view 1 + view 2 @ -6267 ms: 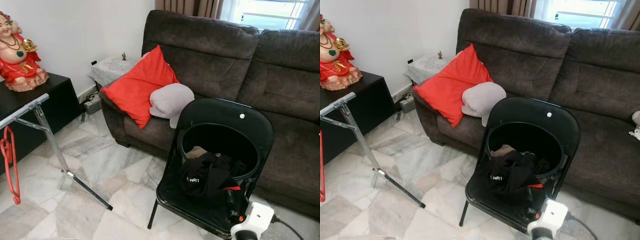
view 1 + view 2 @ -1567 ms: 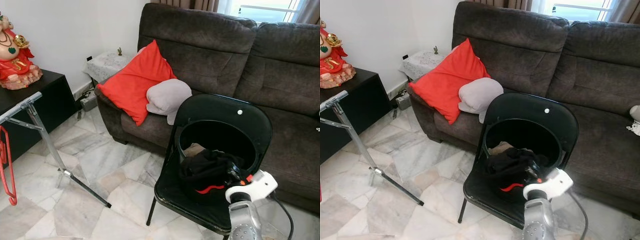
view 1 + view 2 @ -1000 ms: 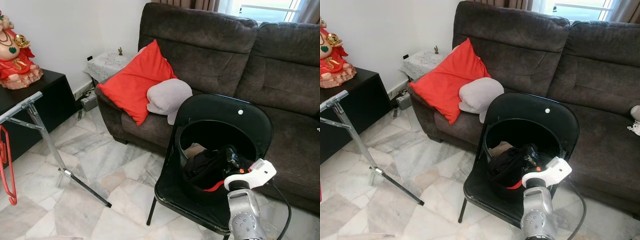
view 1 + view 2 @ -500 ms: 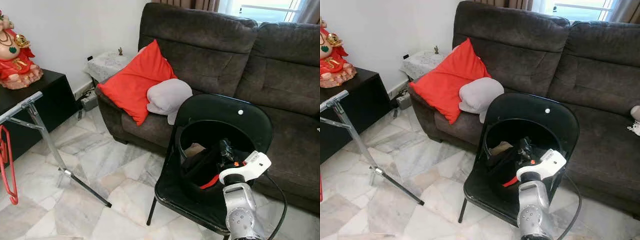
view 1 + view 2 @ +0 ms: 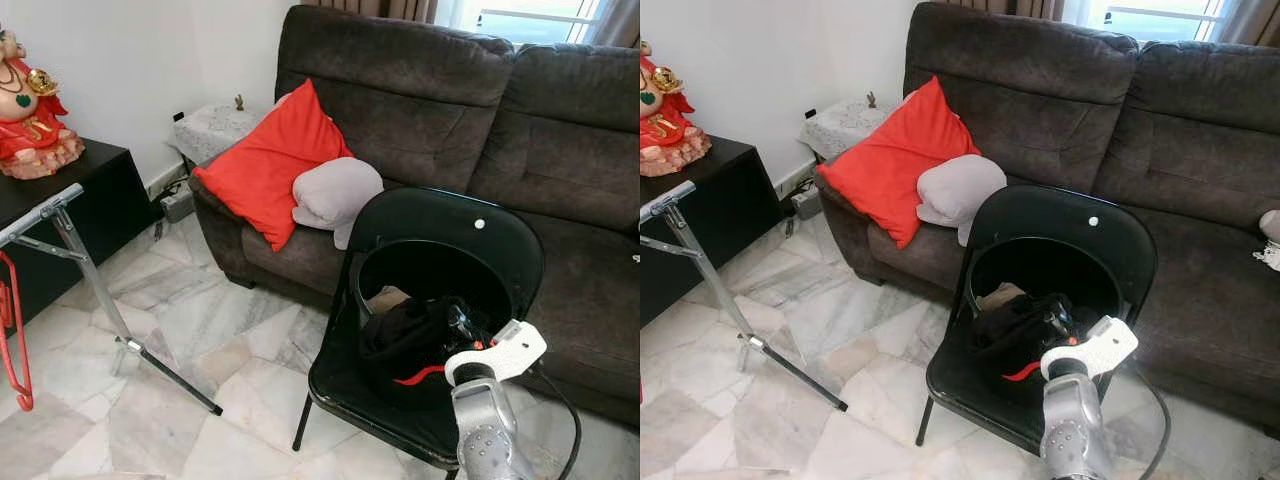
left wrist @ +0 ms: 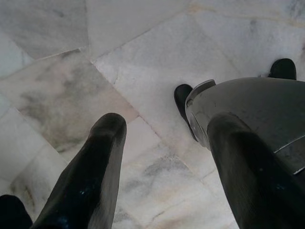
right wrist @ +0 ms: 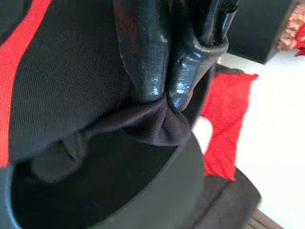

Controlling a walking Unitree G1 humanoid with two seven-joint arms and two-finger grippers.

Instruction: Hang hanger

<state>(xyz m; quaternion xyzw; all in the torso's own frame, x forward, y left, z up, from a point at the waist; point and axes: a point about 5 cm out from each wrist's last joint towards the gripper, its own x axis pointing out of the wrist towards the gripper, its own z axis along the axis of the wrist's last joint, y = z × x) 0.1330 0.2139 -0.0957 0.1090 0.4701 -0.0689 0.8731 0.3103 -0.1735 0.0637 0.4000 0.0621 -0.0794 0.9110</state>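
Right claw (image 7: 159,98) is clenched w/ fingertips pressed together on a pinched fold of the black garment w/ red stripe (image 5: 410,345), which sits in a round black plastic basket (image 5: 372,290) on the seat of a black folding metal chair (image 5: 440,235). Right silver arm w/ white wrist housing (image 5: 497,352) reaches in from the robot's right side, over the basket's near rim. A bit of beige cloth (image 5: 385,298) shows in the basket behind the black garment. Left claw (image 6: 162,157) is released, fingers well apart, pointing down at the pale marble tile floor (image 6: 157,52); robot's own grey foot (image 6: 248,114) just beside it in that wrist view. Red plastic hanger (image 5: 10,330) hangs at the far left edge of the head view, below the end of a silver metal drying rack (image 5: 70,235) – well apart from both claws. Behind the chair: dark brown fabric sofa (image 5: 440,90) w/ a red square cushion (image 5: 270,165) and a light grey pillow (image 5: 335,195) touching each other. Red-and-gold seated figurine (image 5: 30,100) on a black low desk (image 5: 95,215) by the wall at left.
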